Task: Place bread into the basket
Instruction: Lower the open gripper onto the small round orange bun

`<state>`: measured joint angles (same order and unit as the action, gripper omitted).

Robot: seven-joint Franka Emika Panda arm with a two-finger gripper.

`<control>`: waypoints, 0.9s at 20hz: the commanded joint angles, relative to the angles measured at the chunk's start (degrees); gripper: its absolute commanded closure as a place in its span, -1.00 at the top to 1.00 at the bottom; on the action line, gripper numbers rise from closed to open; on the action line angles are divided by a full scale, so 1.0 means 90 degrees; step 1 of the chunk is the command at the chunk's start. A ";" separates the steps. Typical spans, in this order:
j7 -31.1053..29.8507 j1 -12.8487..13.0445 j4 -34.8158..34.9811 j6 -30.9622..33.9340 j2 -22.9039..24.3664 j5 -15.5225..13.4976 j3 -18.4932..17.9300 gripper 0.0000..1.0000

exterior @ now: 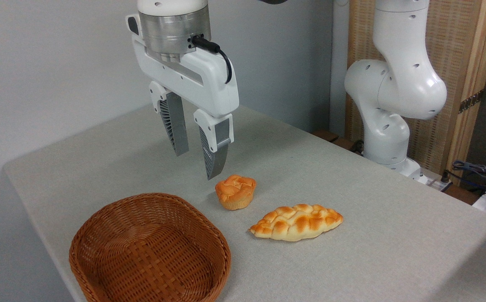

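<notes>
The tool (pixel 196 163) hangs above the tabletop (pixel 352 176) with its two fingers apart and nothing between them, its tips just up and left of the bread (pixel 235 192). The bread sits near the tabletop's middle, beside the basket (pixel 100 235) at the near left edge. A braided loaf (pixel 296 222) lies just right of the bread.

A pale braided loaf (pixel 296 222) with golden-brown bumps lies flat on the grey cloth-covered surface (pixel 352 176), below and to the right of the tool. Far right of the tool, a wooden-framed woven screen (pixel 463 54) stands behind the surface, with cables (pixel 477 170) at its foot.
</notes>
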<state>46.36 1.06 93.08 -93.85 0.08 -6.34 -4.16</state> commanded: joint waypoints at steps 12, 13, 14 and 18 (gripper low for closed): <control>0.0083 0.0048 0.1733 -0.0604 0.1102 -0.0106 0.0120 1.00; 0.0083 0.0048 0.2086 -0.0801 0.1308 -0.0096 0.0266 1.00; 0.0102 0.0048 0.2370 -0.0870 0.1435 -0.0096 0.0383 1.00; 0.0142 0.0117 0.3473 -0.1484 0.1622 -0.0048 0.1144 1.00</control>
<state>46.66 1.78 115.09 -101.19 11.53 -6.36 1.56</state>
